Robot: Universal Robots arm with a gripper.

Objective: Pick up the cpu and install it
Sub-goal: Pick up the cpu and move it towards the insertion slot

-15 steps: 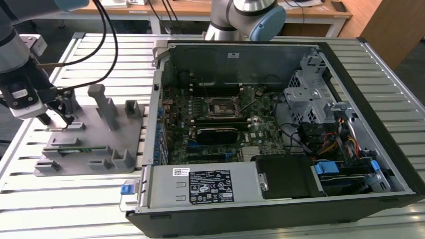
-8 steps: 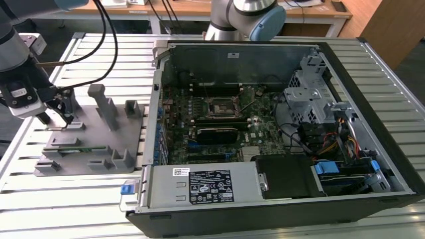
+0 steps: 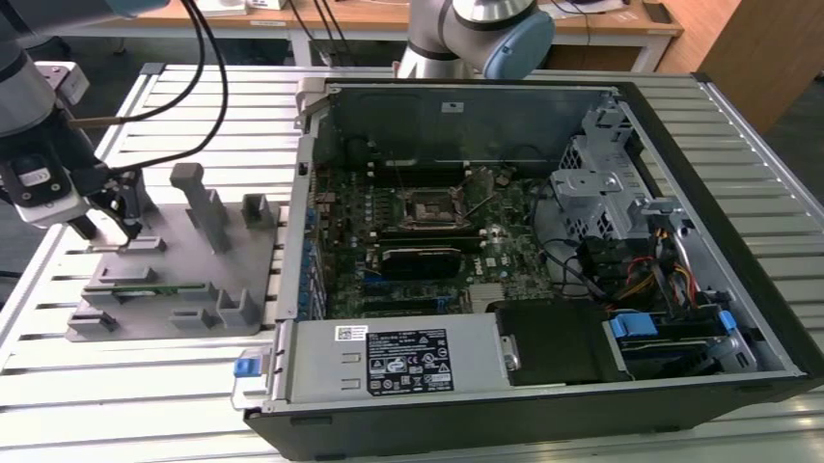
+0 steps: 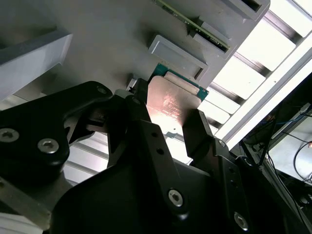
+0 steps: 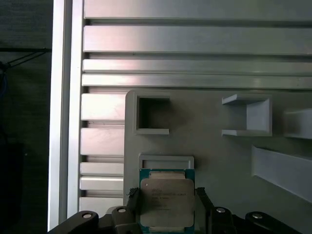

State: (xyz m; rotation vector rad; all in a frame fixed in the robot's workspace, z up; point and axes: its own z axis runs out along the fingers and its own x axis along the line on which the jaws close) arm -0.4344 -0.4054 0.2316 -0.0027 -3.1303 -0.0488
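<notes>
Your pincer is clenched on the cpu: in both wrist views its black, bolted fingers press against two opposite edges of the chip. The cpu is a flat square with a dull silvery metal lid on a thin green board. Several lines of fine print are engraved on the lid, too small to make out. It sits at a raised rectangular rim on the grey fixture, and you cannot tell whether it rests there or is lifted. The fixture is matte moulded plastic with square open pockets and upright posts. In the exterior view the pincer hangs over the far corner of the fixture at the exterior view's left, and a thin green board lies in a slot nearer the camera. The fixture lies on a worktop of ribbed aluminium slats. Just beside it, towards the exterior view's right, an open black computer case lies on its side. Its dark square socket is well apart from the cpu. A black label with white print covers the power supply box.
</notes>
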